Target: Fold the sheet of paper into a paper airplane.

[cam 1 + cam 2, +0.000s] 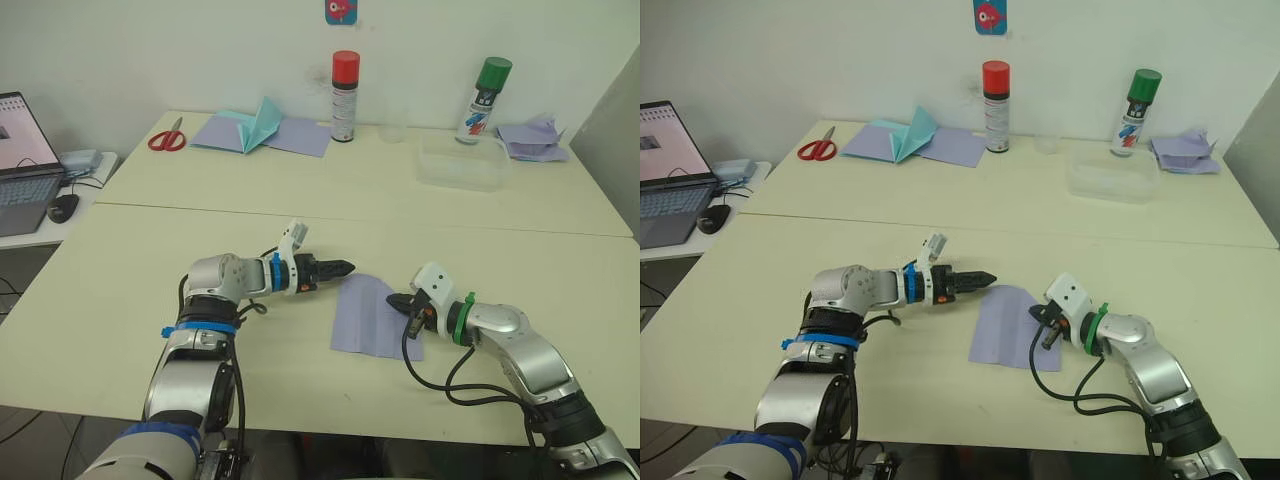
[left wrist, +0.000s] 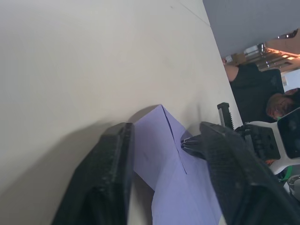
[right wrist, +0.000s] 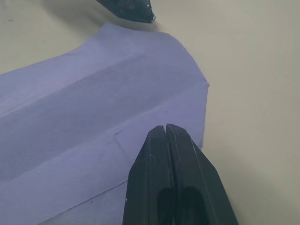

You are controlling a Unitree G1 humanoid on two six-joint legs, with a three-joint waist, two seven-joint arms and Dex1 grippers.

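Note:
The lavender sheet of paper (image 1: 368, 318) lies flat on the cream table, with lengthwise creases and one folded corner at its far end. My left gripper (image 1: 345, 268) hovers just off the sheet's far left corner; in the left wrist view its fingers (image 2: 110, 173) stand apart, open, with the paper's corner showing between them. My right gripper (image 1: 398, 300) comes in from the right. Its fingers (image 3: 161, 154) are shut together, and their tip rests on the sheet near its right edge, beside a crease.
At the back of the table stand a red-capped spray can (image 1: 344, 95), a green-capped can (image 1: 485, 100) and a clear plastic box (image 1: 462, 160). Scissors (image 1: 167, 138), a teal tent-shaped paper (image 1: 255, 128) and crumpled lavender scraps (image 1: 535, 140) lie there too. A laptop (image 1: 20, 160) sits at left.

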